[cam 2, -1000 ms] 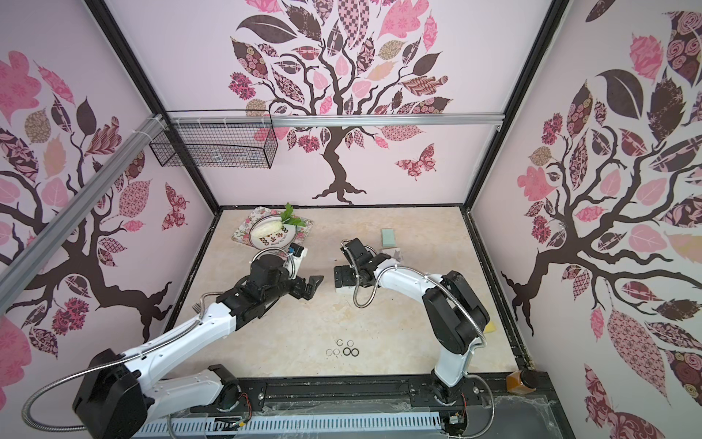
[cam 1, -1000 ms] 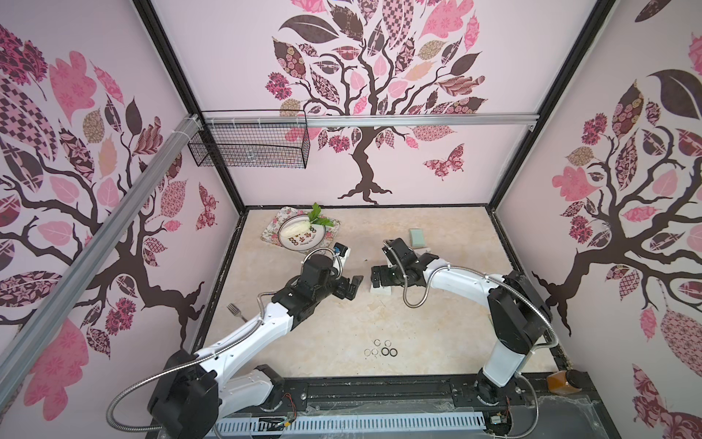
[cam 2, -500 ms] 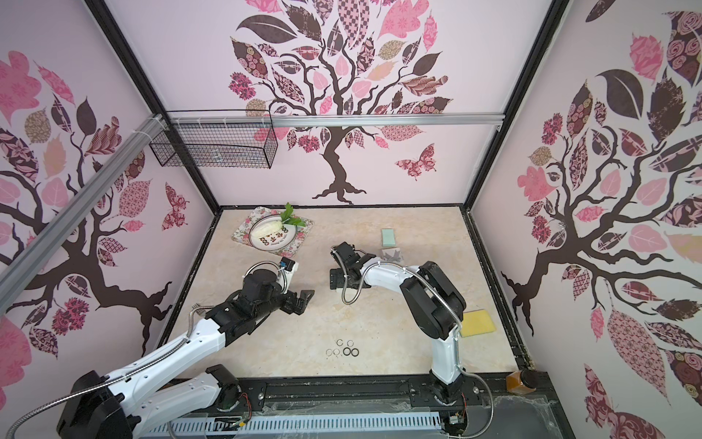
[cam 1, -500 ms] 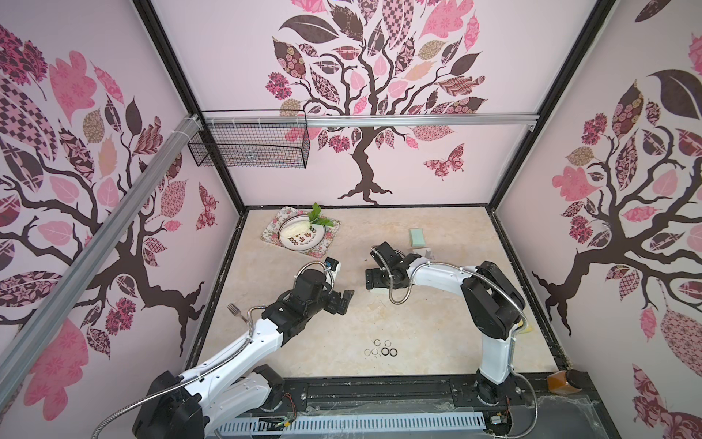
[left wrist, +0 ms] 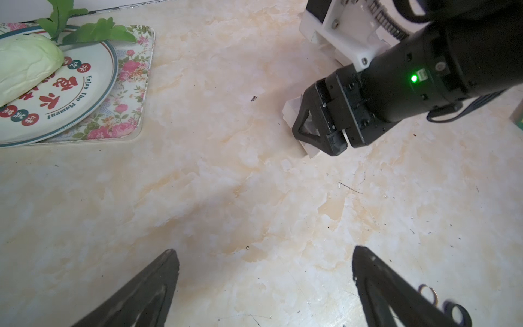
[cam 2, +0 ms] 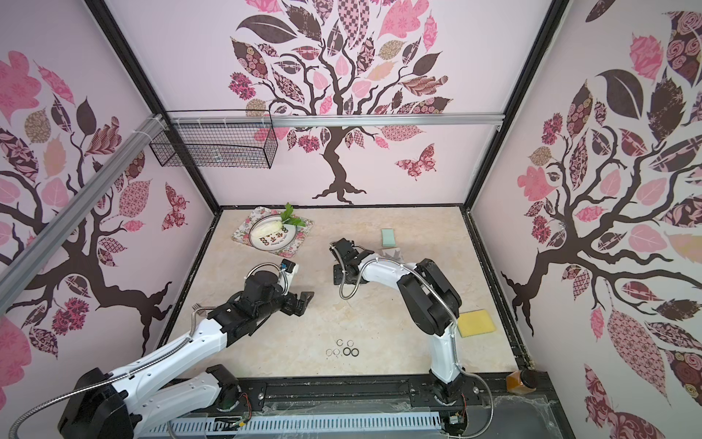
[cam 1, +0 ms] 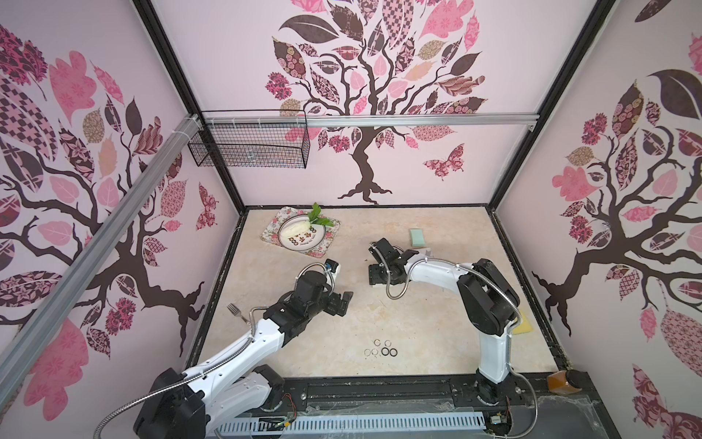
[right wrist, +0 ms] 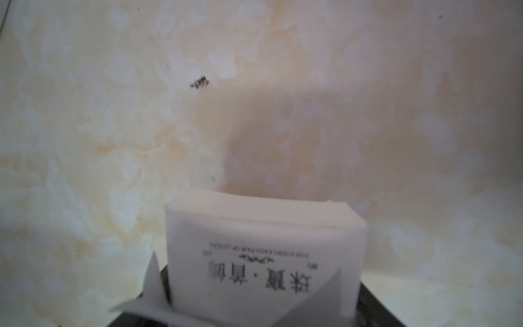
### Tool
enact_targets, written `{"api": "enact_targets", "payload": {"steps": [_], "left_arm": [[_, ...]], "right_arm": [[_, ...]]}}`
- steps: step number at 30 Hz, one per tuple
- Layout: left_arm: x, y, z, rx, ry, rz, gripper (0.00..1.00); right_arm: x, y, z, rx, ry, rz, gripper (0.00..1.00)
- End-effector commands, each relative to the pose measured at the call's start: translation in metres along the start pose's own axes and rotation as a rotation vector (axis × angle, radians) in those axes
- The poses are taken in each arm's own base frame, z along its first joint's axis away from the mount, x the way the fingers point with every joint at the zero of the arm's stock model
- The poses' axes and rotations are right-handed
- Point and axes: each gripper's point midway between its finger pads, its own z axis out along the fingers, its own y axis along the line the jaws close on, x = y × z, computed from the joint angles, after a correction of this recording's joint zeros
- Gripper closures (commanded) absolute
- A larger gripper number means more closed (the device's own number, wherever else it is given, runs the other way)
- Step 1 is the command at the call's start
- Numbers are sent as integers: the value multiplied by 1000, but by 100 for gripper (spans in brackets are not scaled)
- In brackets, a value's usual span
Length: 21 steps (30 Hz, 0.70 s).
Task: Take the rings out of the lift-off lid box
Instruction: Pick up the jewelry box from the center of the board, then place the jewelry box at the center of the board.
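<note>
Several rings (cam 1: 381, 349) (cam 2: 342, 349), thin silvery ones and two black ones, lie loose on the marble table near its front edge. Two of them show beside a left finger in the left wrist view (left wrist: 427, 291). The white lift-off lid box (right wrist: 263, 249) with printed characters sits between the right gripper's (right wrist: 264, 286) fingers, which press its two sides. A corner of the box (left wrist: 300, 136) shows under that gripper (cam 1: 374, 279) (cam 2: 339, 277). My left gripper (cam 1: 343, 302) (cam 2: 304, 300) (left wrist: 266, 254) hovers open over bare table, left of the box.
A plate with cabbage on a floral tray (cam 1: 326, 232) stands at the back left. A green pad (cam 1: 417, 237) lies behind the right gripper and a yellow sponge (cam 2: 475, 323) at the right edge. A fork (cam 1: 237, 311) lies at the left, an amber bottle (cam 1: 562, 380) front right.
The right gripper shifted a little left over the box and its jaws narrowed onto it. The left arm drew back toward the front, staying open.
</note>
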Motion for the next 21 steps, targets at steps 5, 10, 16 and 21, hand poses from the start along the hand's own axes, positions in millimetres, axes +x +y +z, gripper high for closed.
{"api": "enact_targets", "payload": {"steps": [5, 10, 16, 21], "left_arm": [[1, 3, 6, -9, -4, -3, 2], [0, 5, 7, -13, -4, 1, 2], [-1, 9, 6, -25, -14, -3, 2], [-7, 12, 4, -37, -30, -13, 2]], "right_arm": [[-58, -25, 27, 37, -21, -35, 29], [-83, -32, 50, 58, -16, -76, 29], [-97, -34, 62, 42, -29, -112, 26], [-115, -28, 35, 12, -82, -134, 0]]}}
